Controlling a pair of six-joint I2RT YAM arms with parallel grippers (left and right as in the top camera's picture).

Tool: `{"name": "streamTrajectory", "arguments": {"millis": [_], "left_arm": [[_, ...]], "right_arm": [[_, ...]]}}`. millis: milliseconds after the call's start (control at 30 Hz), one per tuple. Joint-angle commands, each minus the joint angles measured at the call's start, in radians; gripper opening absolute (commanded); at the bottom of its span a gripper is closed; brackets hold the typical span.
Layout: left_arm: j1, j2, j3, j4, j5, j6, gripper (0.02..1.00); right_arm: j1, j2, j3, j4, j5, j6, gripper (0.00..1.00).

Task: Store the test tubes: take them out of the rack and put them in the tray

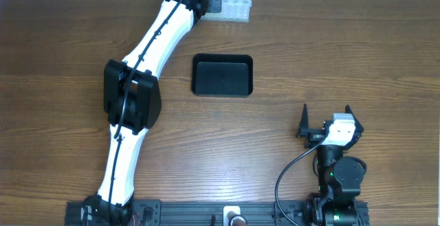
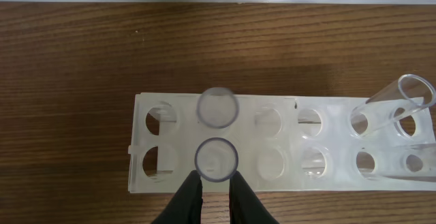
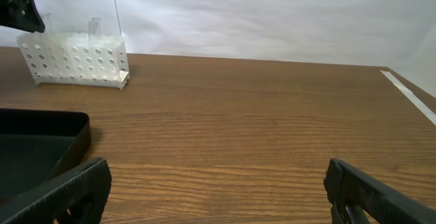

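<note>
You are on the first pick: your left gripper (image 2: 216, 180) sits at the near tube (image 2: 216, 159) in the far rack (image 2: 291, 157), though you cannot tell whether it has closed, your right gripper (image 1: 326, 116) rests wide open and empty, and next comes a straight lift toward the empty tray (image 1: 194, 75).

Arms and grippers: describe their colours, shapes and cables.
Left arm: long white links, boxy black joints, a thin black cable along it; left gripper black, tapered. Right arm: black, white block at the wrist, looping black cable; right gripper with pointed black fingers.
</note>
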Motion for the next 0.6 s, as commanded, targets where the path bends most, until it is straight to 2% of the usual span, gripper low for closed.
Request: {"name": "streamTrajectory", "arguments": {"millis": [33,133,167,233,267,333,600], "left_arm": [[0.007,0.023,0.029,0.000,-0.018,-0.004,0.128],[0.007,0.023,0.029,0.000,-0.018,-0.004,0.108],[0.007,0.023,0.029,0.000,-0.018,-0.004,0.141],[0.007,0.023,0.029,0.004,-0.018,-0.004,0.389],[0.007,0.023,0.029,0.007,-0.018,-0.004,0.459],[0.007,0.023,0.029,0.016,-0.018,-0.004,0.531],[0.010,0.032,0.029,0.053,-0.018,-0.004,0.533]], "right_arm": [[0.000,-0.007,-0.009,0.002,-0.009,-0.004,0.991],[0.000,-0.007,-0.009,0.002,-0.009,-0.004,0.991],[0.000,-0.007,-0.009,0.002,-0.009,-0.004,0.991],[0.000,-0.007,-0.009,0.002,-0.009,-0.004,0.993],[0.000,-0.007,-0.009,0.002,-0.009,-0.004,0.993],[0.000,-0.007,-0.009,0.002,-0.009,-0.004,0.993],[0.000,-0.007,-0.009,0.002,-0.009,-0.004,0.993]]}}
